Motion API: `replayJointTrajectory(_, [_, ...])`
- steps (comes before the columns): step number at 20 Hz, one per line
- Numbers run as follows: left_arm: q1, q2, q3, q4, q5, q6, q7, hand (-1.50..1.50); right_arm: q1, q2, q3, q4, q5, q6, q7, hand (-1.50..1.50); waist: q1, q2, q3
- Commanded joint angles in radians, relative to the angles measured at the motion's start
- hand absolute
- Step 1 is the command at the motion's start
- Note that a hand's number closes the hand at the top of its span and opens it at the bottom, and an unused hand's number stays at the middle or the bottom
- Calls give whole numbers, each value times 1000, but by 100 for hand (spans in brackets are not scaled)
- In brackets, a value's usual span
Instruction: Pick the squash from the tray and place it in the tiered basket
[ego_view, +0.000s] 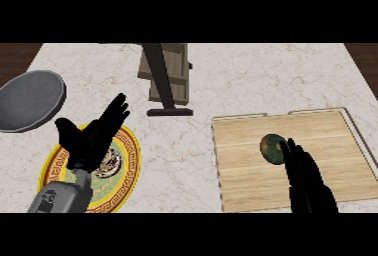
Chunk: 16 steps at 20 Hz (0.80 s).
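Note:
A dark green squash (270, 148) lies on the wooden tray (244, 150) at the right. My right hand (304, 172) hovers over the tray just right of the squash, fingers straight and pointing away from me, fingertips level with the squash; whether they touch it I cannot tell. The tiered basket (167, 75), a wooden stand with a black post and foot, rises at the back centre. My left hand (92, 137) rests open with fingers up above a yellow patterned plate (129, 160) at the left.
A grey round plate (29, 100) sits at the far left edge. The marble counter (258, 80) stretches between the basket and the tray. Dark floor shows past the counter's back corners.

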Motion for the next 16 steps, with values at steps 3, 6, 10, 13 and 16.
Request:
replayJointTrajectory(3, [31,-69,-9,11,-57,9,-36,0,-11,43,-43,83,40,-62,-31,-150,-1,0,0])
replayJointTrajectory(6, [32,-21,33,-20,-36,-43,7,0,49,25,-78,113,17,-141,-99,-150,-2,0,0])
replayJointTrajectory(10, [4,-73,27,-40,-65,0,60,0,0,54,-93,152,12,-121,-124,-150,0,0,0])
replayJointTrajectory(13, [-28,-60,65,46,-69,-54,-2,0,-6,36,-151,142,-45,-120,-169,-150,-2,0,0])
replayJointTrajectory(16, [6,-51,75,46,-65,-78,-41,0,-101,-6,-259,200,-159,-85,-237,-150,1,1,0])
